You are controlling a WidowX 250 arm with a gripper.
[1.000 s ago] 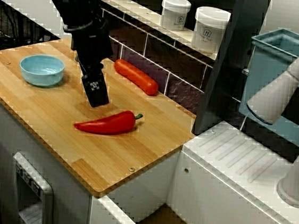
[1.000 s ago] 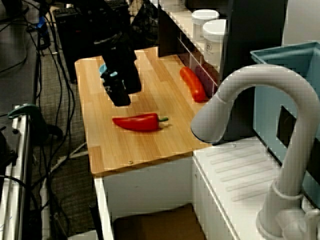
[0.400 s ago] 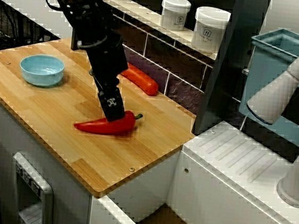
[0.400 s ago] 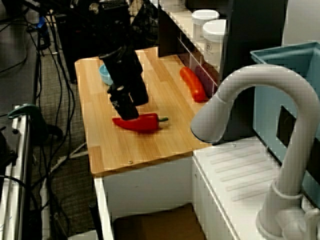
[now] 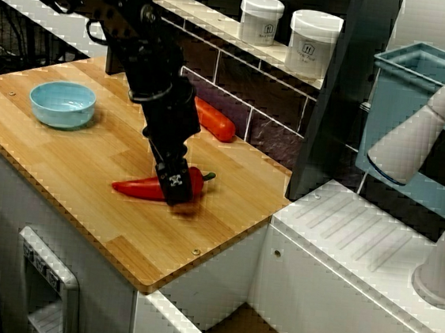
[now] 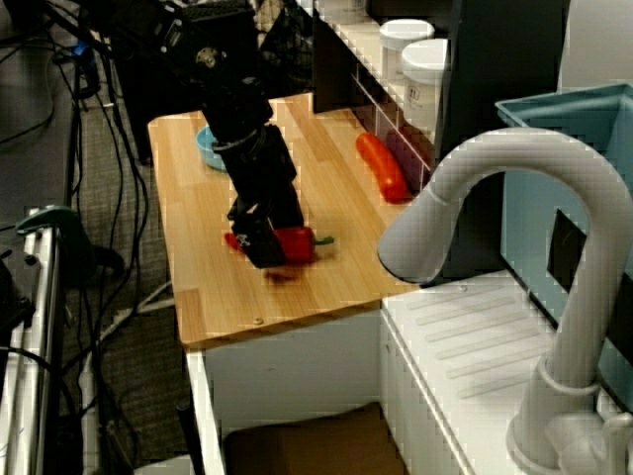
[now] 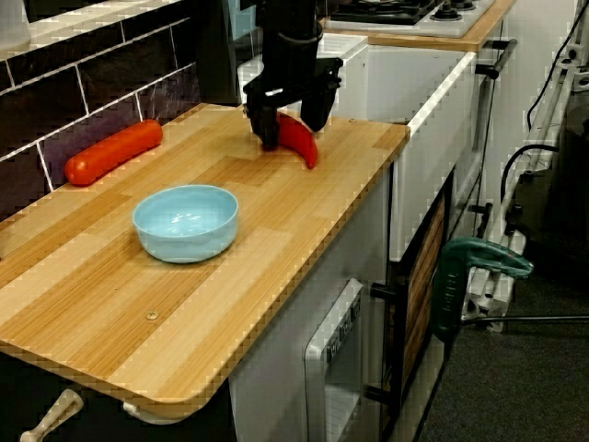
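Observation:
A pointed red pepper (image 5: 135, 187) (image 6: 298, 243) (image 7: 303, 147) lies near the right end of the wooden counter (image 5: 63, 167). My black gripper (image 5: 175, 191) (image 6: 258, 248) (image 7: 289, 129) has come down over its middle. In the view along the counter, one finger stands on each side of the pepper with gaps showing, so the gripper is open and straddles it. From the front and from the tap side, the gripper hides the pepper's middle.
A long, smooth red vegetable (image 5: 212, 118) (image 7: 112, 152) lies against the tiled back wall. A light blue bowl (image 5: 62, 103) (image 7: 186, 221) sits towards the counter's left end. Two white jars (image 5: 313, 42) stand on the ledge. A grey tap (image 6: 495, 198) and a blue bin (image 5: 423, 76) are on the right.
The gripper moved right and down, from above the board just behind the pepper to low over the pepper's middle. The pepper has barely moved.

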